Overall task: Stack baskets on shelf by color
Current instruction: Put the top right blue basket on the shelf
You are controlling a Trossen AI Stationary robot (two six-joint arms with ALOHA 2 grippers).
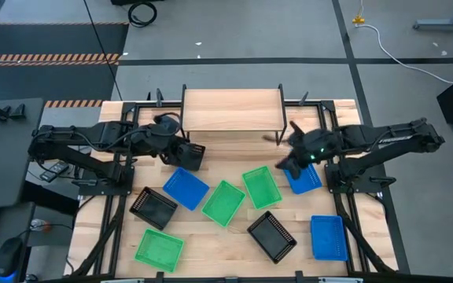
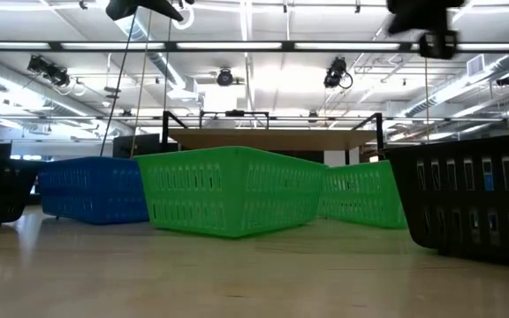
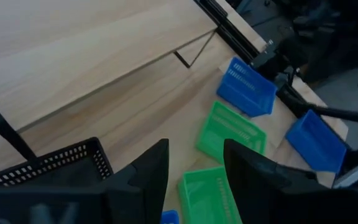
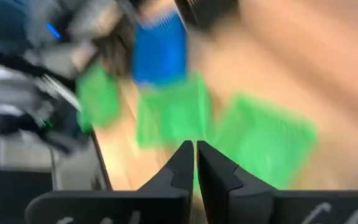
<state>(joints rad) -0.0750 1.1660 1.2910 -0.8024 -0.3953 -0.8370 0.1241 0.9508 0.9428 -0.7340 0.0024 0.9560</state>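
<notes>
Part open and empty above a black basket before the shelf, left tool; right tool nearly closed, empty.

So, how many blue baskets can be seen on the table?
3: one blue basket left of centre, one under the right gripper, one near the front right. Others may be hidden.

Bright, even light falls from long ceiling lamps overhead, glaring white in the low view. The tabletop is evenly lit with only faint shadows. The right wrist view is heavily smeared by motion blur; its green baskets are shapeless patches. The left wrist view is sharp.
</notes>
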